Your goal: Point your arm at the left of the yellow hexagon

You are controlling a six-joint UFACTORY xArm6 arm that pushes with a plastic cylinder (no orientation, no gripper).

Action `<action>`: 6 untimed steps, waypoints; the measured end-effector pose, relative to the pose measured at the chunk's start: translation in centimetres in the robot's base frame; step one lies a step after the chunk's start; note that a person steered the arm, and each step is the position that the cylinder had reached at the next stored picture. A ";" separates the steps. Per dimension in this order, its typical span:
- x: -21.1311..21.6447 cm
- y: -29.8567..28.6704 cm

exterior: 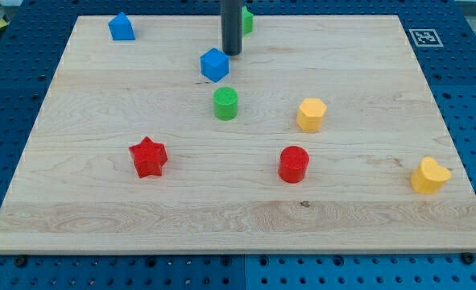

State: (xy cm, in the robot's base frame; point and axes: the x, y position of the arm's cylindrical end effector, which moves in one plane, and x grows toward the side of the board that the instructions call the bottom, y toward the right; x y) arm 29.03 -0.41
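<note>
The yellow hexagon sits right of the board's middle. My tip is near the view's top, just up and right of the blue cube, and far up and left of the yellow hexagon. The rod partly hides a green block behind it. A green cylinder stands between the blue cube and the hexagon's left side.
A blue house-shaped block is at top left. A red star is at lower left, a red cylinder below the hexagon, a yellow heart-like block at lower right. The wooden board lies on a blue pegboard.
</note>
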 end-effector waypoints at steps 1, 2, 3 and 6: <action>1.3 3.3; 6.1 3.3; 9.5 3.3; 16.6 3.2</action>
